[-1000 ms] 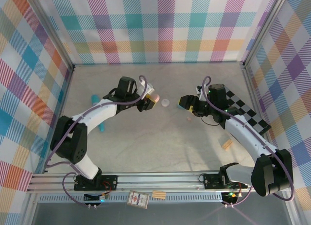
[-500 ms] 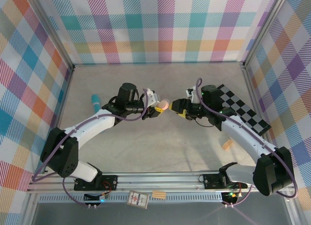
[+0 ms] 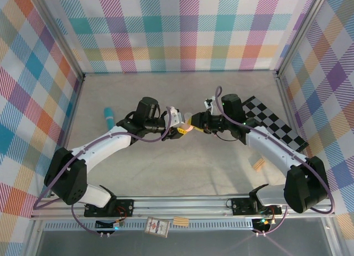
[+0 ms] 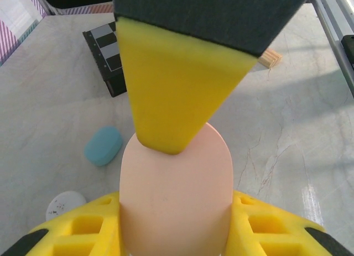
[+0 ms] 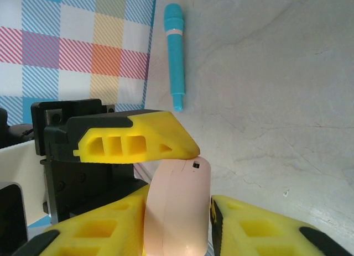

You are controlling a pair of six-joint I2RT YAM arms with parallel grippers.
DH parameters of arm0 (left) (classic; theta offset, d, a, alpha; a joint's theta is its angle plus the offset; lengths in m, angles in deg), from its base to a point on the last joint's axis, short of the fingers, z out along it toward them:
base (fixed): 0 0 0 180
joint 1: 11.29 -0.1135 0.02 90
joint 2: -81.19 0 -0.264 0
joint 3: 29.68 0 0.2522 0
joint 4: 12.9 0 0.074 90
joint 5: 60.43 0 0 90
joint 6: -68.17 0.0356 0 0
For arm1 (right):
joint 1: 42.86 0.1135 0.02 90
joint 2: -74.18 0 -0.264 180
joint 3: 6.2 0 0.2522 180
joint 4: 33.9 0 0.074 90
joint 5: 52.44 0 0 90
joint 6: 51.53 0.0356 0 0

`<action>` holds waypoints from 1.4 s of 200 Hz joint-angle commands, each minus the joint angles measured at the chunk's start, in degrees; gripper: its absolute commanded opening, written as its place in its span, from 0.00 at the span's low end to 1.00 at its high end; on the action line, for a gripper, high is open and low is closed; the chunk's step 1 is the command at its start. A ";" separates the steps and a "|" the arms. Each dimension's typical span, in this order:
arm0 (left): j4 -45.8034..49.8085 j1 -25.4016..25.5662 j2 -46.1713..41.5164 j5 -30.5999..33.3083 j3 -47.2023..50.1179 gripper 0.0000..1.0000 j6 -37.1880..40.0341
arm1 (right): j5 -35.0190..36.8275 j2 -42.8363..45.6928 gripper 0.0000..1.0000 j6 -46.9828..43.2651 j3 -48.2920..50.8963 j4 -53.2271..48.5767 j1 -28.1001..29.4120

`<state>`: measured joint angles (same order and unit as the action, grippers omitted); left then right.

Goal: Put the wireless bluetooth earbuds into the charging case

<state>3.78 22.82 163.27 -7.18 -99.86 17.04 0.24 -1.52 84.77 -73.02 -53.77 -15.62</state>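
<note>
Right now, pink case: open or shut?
Shut. The pink case shows a thin closed seam, no lid raised.

A teal-blue cylinder (image 3: 108, 114) lay on the pale marbled surface (image 3: 182, 173) at the left, its narrower tip toward the near edge in the right wrist view (image 5: 175, 57). A black-and-white checkerboard (image 3: 274, 119) lay flat at the right, running diagonally toward the right wall. A small wooden block (image 3: 258, 164) sat nearer the front, apart from the board's near end. Plaid walls (image 3: 182, 29) enclosed three sides. On the front rail lay a small card (image 3: 156, 227) with a wooden piece (image 3: 180, 220) just beside it.
</note>
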 commanded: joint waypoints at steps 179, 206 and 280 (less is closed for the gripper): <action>-36.42 -2.71 -6.18 -7.34 11.07 0.83 -21.36 | -11.34 4.42 0.21 10.64 2.41 16.81 -0.19; -50.79 -3.47 -5.80 -7.24 15.70 0.86 -27.38 | -14.22 4.45 0.19 18.67 4.60 26.81 -0.44; -75.67 -4.40 0.73 -9.76 18.57 0.83 -37.60 | -10.84 0.81 0.15 40.02 11.75 55.81 -0.18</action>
<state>-60.57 18.88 162.83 -14.04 -81.72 -16.79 -11.78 -0.32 116.68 -62.63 -11.19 -15.86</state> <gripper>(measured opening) 0.841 0.268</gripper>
